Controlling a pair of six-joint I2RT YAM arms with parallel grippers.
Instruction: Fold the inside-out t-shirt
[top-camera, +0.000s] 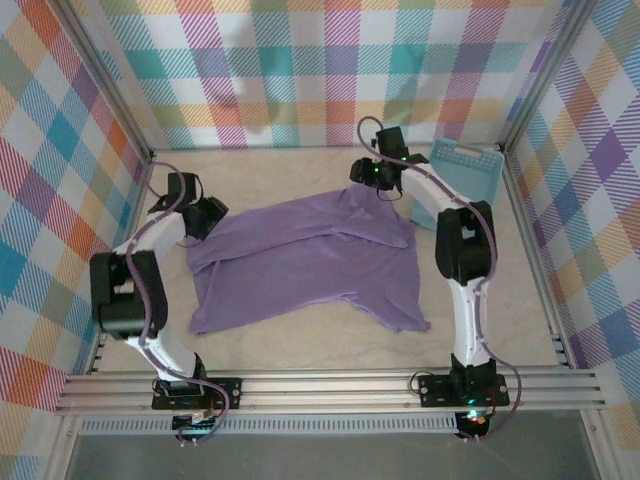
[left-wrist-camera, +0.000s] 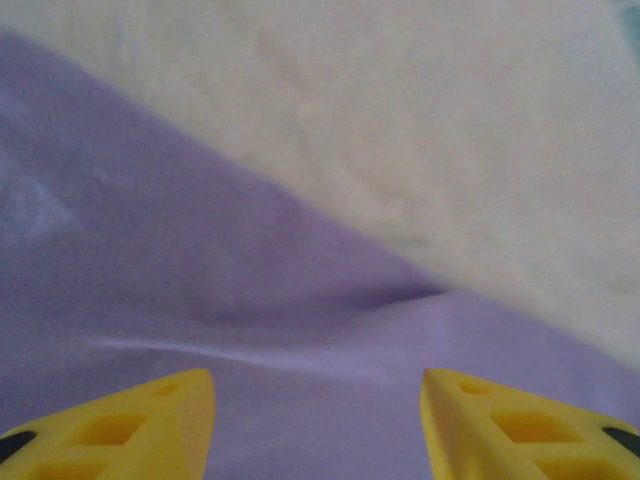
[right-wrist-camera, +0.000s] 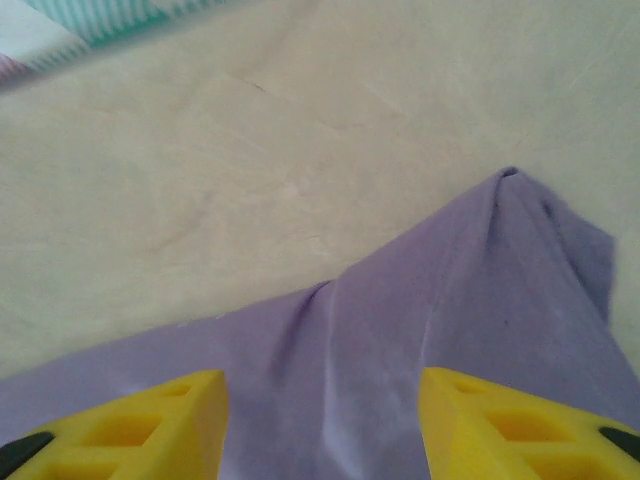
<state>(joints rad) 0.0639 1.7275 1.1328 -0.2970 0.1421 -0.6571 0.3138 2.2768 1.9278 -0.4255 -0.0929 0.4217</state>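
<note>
The lavender t-shirt (top-camera: 305, 260) lies spread on the cream table, a sleeve sticking out at the near right. My left gripper (top-camera: 205, 218) hovers over the shirt's far left corner; its yellow fingers (left-wrist-camera: 160, 425) stand wide apart with purple cloth (left-wrist-camera: 200, 270) lying flat under the gap, so it is open. My right gripper (top-camera: 372, 185) is over the far right corner, near the raised peak of fabric. Its fingers (right-wrist-camera: 500, 425) are also spread, open, with wrinkled shirt cloth (right-wrist-camera: 400, 340) beneath and nothing pinched.
A light blue slotted basket (top-camera: 470, 175) lies at the far right, just beyond my right arm. Checked walls enclose the table on three sides. Bare cream table (top-camera: 300, 350) runs along the near edge, in front of the shirt.
</note>
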